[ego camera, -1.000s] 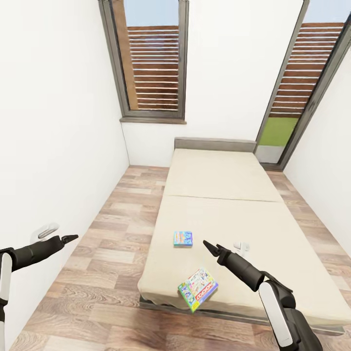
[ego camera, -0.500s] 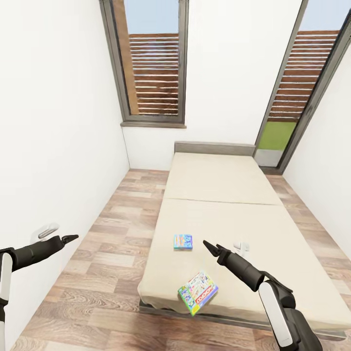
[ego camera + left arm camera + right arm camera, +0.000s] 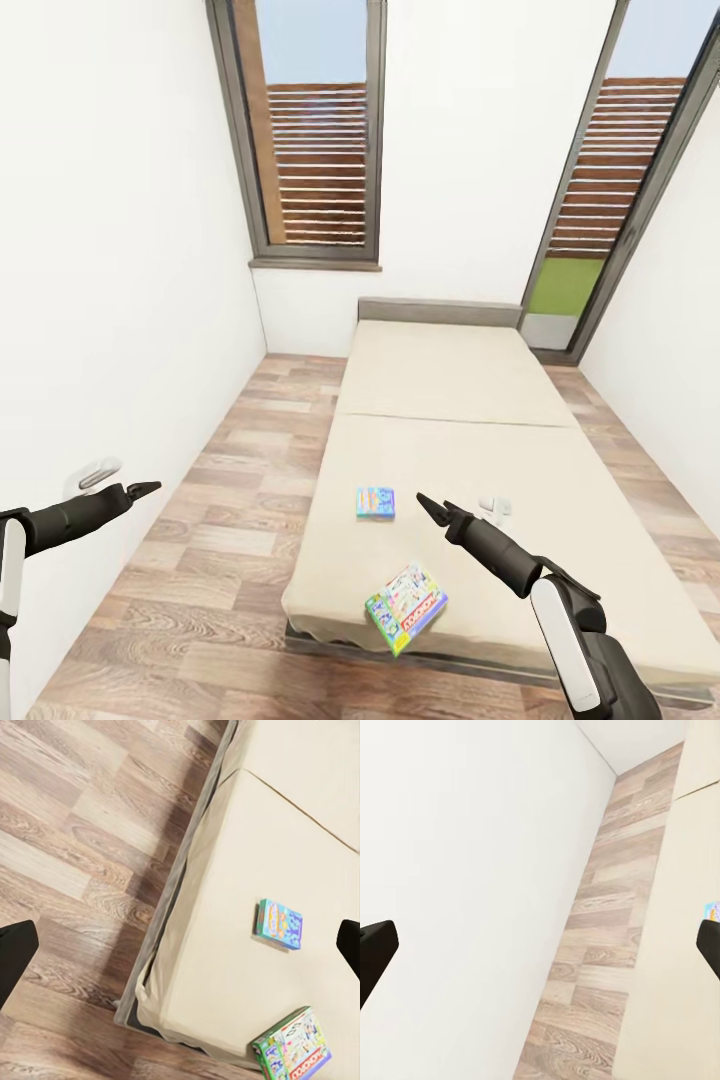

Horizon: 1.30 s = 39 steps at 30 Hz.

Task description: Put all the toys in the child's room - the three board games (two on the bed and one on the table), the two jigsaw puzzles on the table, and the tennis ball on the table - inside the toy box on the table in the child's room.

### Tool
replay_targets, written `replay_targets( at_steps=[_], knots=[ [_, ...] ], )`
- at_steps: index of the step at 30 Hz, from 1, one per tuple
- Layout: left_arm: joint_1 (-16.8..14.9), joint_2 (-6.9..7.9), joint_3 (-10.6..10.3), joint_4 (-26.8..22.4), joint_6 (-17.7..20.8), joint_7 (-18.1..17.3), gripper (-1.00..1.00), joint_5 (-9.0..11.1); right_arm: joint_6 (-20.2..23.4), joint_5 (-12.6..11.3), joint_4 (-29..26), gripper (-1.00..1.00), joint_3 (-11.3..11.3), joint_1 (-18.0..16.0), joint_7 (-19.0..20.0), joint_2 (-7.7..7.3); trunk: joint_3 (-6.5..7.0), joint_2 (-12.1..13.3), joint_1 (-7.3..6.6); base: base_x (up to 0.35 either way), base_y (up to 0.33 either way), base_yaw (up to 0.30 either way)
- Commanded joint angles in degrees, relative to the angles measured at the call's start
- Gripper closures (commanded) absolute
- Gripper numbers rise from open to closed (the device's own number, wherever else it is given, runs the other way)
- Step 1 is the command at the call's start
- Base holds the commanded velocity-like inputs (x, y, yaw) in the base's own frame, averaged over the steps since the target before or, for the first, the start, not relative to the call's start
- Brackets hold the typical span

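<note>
Head view first: the whole picture slides a touch against the frame a second back, the bed [image 3: 450, 440] sitting a little lower and less plank floor [image 3: 230, 470] showing at its foot, so the camera moves, not the toys. Both arms hold the same pose across the frames. The two board games lie where they lay: the small blue board game [image 3: 375, 501] flat on the mattress, the larger green board game [image 3: 406, 605] near the foot edge with one corner poking past it (a nudge could tip it off, I'd judge).

The left gripper [image 3: 432, 507] hovers above the bed just beside the blue box, touching nothing; in its wrist view the finger tips stand far apart at the frame's two sides, so it's wide open and empty. The right gripper [image 3: 147, 488] hangs over the floor near the wall [image 3: 120, 250], its fingers likewise spread in its own wrist view, nothing held.

Nothing is picked up yet; this reads as positioning ahead of the first grasp.
</note>
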Motion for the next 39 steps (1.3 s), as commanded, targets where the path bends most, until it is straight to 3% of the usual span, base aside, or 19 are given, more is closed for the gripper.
replay_targets(
  at_steps=[1, 39],
  knots=[
    [-0.07, 0.0, 0.08, -0.03, 0.41, -0.17, -1.0, 0.0, 0.49, -0.35, -0.02, -1.0, -0.15, -0.05, 0.12, 0.06, -0.02, -0.11, 0.04, 0.0, 0.0, 0.0],
    [-0.07, 0.0, 0.06, -0.07, 0.41, -0.17, -1.0, -0.04, 0.49, -0.34, 0.0, -1.0, -0.15, -0.05, 0.12, 0.07, 3.57, -0.11, 0.04, 0.0, 0.0, 0.0]
  ],
)
